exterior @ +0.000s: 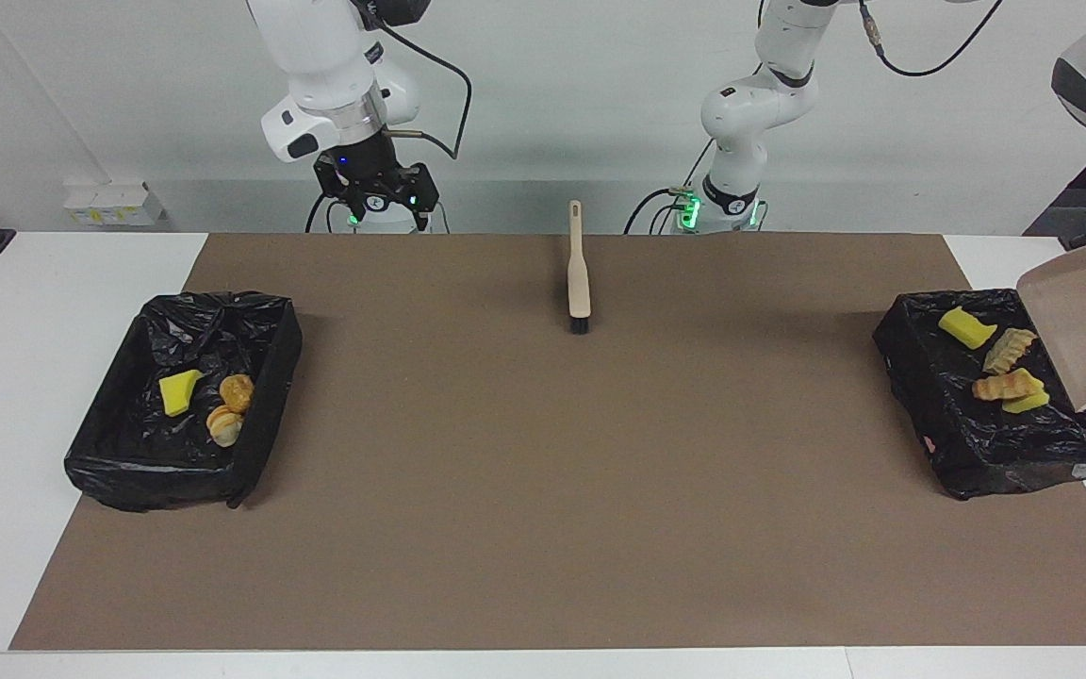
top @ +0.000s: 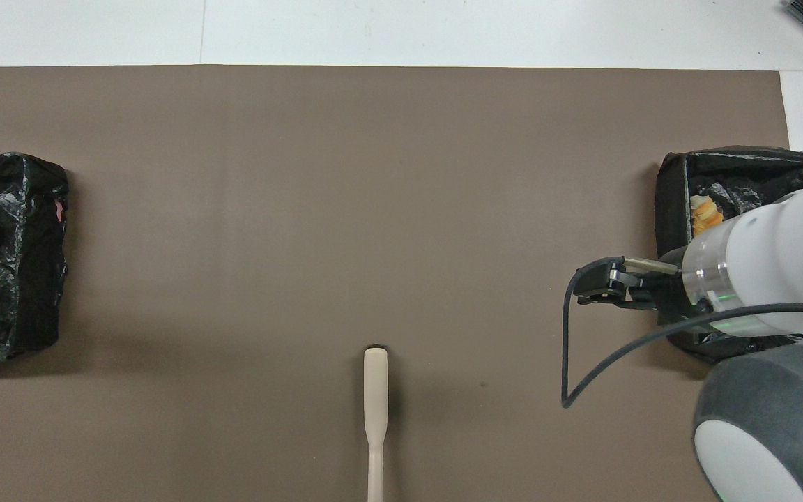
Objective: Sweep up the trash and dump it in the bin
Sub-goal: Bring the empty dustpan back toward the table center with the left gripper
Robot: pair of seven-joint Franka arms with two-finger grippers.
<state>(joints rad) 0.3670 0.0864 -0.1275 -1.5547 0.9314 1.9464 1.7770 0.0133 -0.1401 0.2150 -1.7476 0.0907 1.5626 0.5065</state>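
The brown mat (exterior: 543,453) covers most of the table. Two black-lined bins stand on it: one bin (exterior: 180,405) at the left edge of the facing view, the other bin (exterior: 995,396) at its right edge. The beige dustpan (exterior: 1085,321) is tilted over the right one; the left gripper that holds it is out of frame, closed. The right gripper (exterior: 375,203), upper left, hangs with fingers apart and holds nothing. The brush (exterior: 578,273) lies at top centre. All the trash (exterior: 1000,363) lies inside the bins.
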